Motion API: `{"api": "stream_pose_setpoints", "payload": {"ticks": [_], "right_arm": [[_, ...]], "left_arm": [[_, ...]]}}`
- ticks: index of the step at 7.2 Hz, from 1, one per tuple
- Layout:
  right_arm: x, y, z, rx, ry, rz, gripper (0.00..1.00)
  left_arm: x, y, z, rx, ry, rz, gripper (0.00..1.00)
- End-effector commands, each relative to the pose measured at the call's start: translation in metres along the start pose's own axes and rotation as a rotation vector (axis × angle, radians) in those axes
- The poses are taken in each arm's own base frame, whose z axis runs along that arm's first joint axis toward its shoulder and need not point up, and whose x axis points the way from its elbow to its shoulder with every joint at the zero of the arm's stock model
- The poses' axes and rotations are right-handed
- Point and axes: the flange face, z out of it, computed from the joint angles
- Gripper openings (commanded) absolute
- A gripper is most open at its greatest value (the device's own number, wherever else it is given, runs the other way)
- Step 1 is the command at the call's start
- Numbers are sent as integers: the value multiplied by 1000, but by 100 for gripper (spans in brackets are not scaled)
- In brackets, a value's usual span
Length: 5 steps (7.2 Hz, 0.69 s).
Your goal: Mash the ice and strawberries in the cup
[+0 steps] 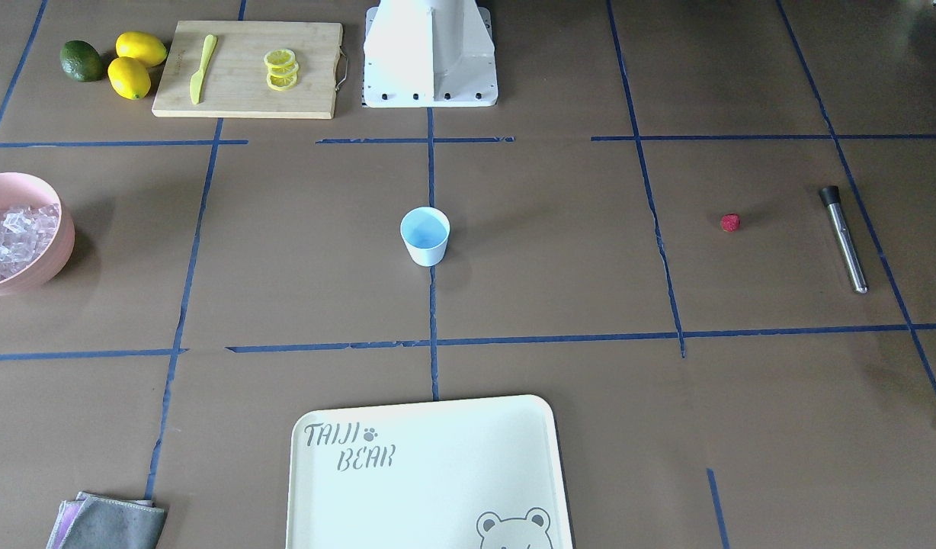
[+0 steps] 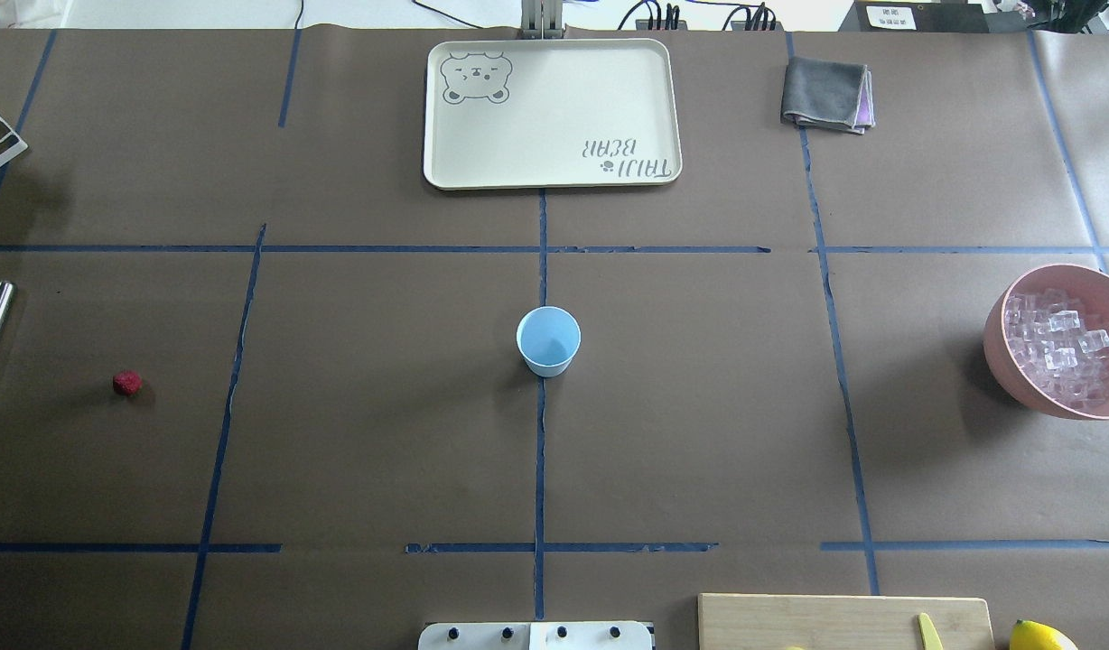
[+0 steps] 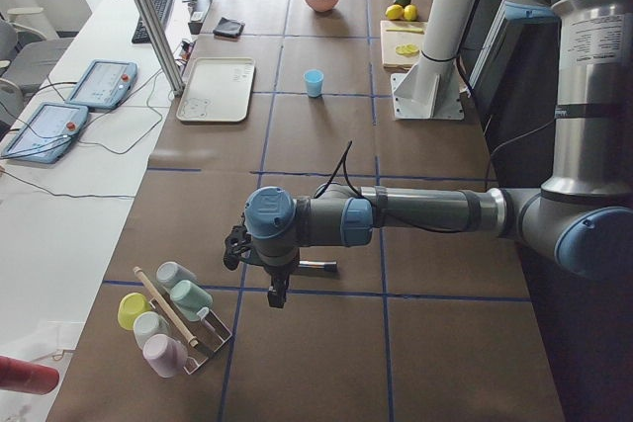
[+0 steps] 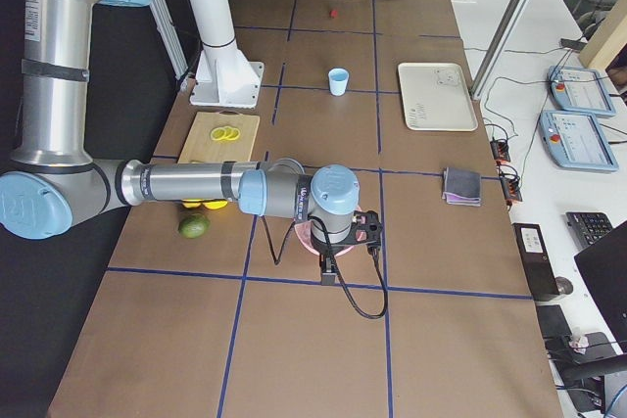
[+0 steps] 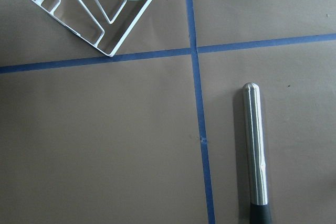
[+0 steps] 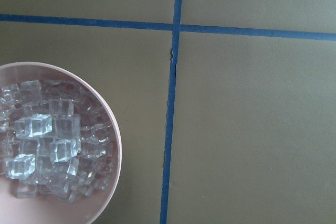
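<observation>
The cup (image 1: 424, 235) stands upright in the middle of the table (image 1: 559, 305), and it looks empty. So I judge that the work is at its very beginning: first the filling, then the mashing.

The ice (image 1: 14, 232) lies heaped in the pink bowl (image 1: 62, 248) at the robot's right end of the table. The single strawberry (image 1: 730, 222) lies on the bare table towards the left end, near the steel muddler (image 1: 844, 240) but apart from it.

The right pincer (image 4: 329, 269) hangs beside the bowl's rim, and the left pincer (image 3: 277, 289) hangs near the muddler's rounded tip. Only the side views show them, so I cannot tell if they are spread or pressed together.

To do this step well, the right pincer should come straight down over the heap and take one cube from the top. The cubes are probably slippery. The berry is small and round and may roll, so a centred pinch is safer.
</observation>
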Motion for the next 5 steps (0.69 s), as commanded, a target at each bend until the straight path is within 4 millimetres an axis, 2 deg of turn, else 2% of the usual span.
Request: {"api": "stream_pose_setpoints", "payload": {"ticks": [1, 2, 3, 5], "right_arm": [[-6, -3, -5, 11, 0, 6, 100], [-15, -6, -15, 31, 2, 13, 100], [-34, -8, -29, 59, 1, 86, 100], [-94, -12, -40, 75, -9, 132, 100]], "left_arm": [[-1, 1, 0, 4, -1, 2, 100], [-1, 1, 0, 4, -1, 2, 100], [-1, 1, 0, 5, -1, 3, 100], [-1, 1, 0, 6, -2, 4, 100]]}}
